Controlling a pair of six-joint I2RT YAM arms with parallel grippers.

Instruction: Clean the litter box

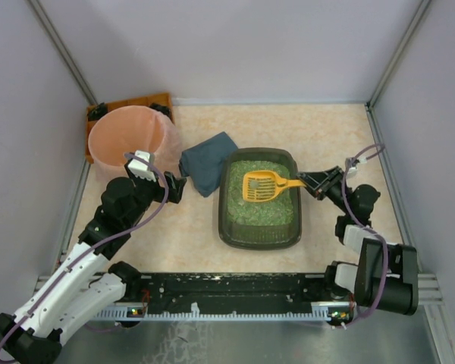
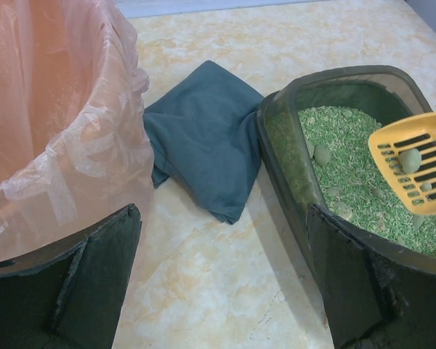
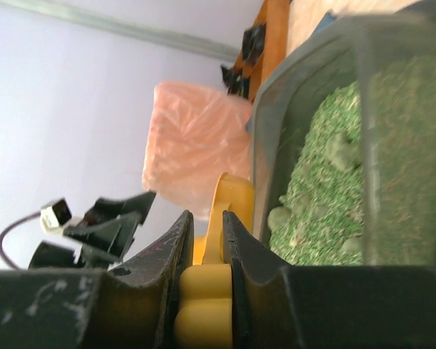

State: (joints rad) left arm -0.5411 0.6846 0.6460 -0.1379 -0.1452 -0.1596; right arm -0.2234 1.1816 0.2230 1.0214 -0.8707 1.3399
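Beige and marbled, the bench (image 1: 326,136) carries everything. The biggest thing on it is the litter box (image 1: 259,241), a dark grey-green tray with rounded corners, in the middle of the bench and filled with green granules (image 2: 349,145). To its left stands a round pink bucket (image 1: 92,144) lined with a thin plastic bag. A folded blue-green cloth (image 1: 207,165) lies flat between the bucket and the litter box, very near the far left corner of the box. Behind the bucket, in the far left corner, an orange-brown tray (image 1: 155,101) is mostly hidden.

The right tool (image 1: 307,182) is just outside the right wall of the litter box. Its fingers are pressed together on the handle of a yellow scoop (image 1: 262,186). The slotted head of the scoop reaches over the granules, in the far half of the box. A few grey-green lumps (image 2: 410,158) lie on the scoop, and some more lie in the granules under it.

The left tool (image 1: 174,186) is over the bare bench between the bucket and the litter box, with its fingers spread wide and nothing between them. From its own camera the box is just beside its right finger (image 2: 363,283) and the bucket is beside the left one.
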